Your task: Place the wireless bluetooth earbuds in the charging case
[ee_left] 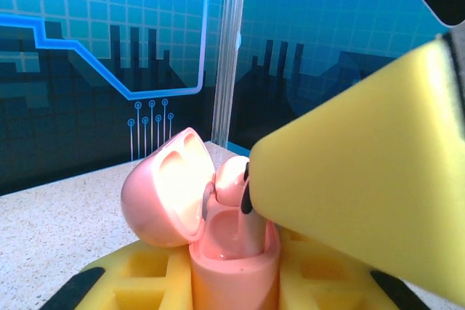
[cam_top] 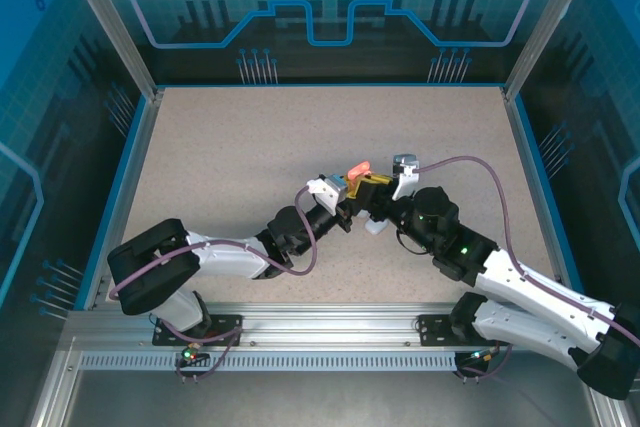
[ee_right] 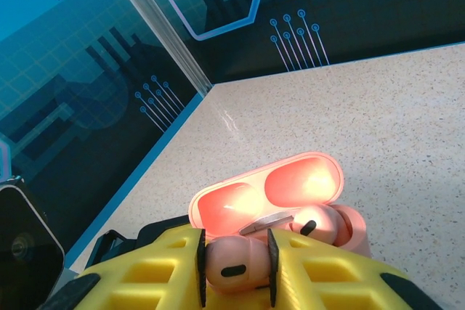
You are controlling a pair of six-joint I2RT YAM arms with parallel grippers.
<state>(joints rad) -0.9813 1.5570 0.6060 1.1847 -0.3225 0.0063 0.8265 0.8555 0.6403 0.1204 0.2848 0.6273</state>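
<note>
Right now my left gripper (ee_left: 234,284) is closed on the salmon-pink pebble-shaped plastic charging case (ee_left: 231,255). It holds the case upright over the speckled beige table (ee_right: 378,107), with the hinged lid (ee_left: 163,190) swung wide open. My right gripper (ee_right: 234,260) is nearly closed, its black pads pinching a salmon-red glossy plastic earbud (ee_right: 234,266). That bud is smooth and rounded, with a dark oval slot on its face, and it sits right at the case's open mouth. A second salmon-red earbud (ee_right: 320,224) is seated in the far well, just beside the hinge. Two rounded hollows inside the lid glow pale pink.
</note>
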